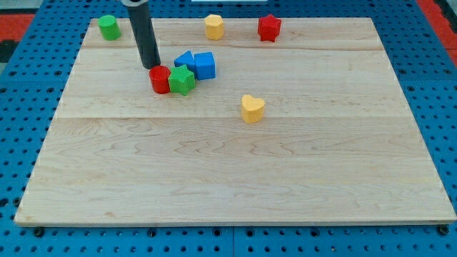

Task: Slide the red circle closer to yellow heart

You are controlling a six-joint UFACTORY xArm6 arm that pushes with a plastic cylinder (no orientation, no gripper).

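Observation:
The red circle (160, 79) sits on the wooden board at the view's upper left. It touches a green star (182, 79) on its right. The yellow heart (252, 108) lies to the right and lower, near the board's middle, well apart from the red circle. My tip (150, 66) comes down from the view's top and stands just above and left of the red circle, close to or touching its upper edge.
Two blue blocks (197, 64) sit just above and right of the green star. A green cylinder (108, 27) is at the top left, a yellow hexagon (213, 26) and a red star (268, 28) along the top edge. The board (235, 178) lies on a blue pegboard.

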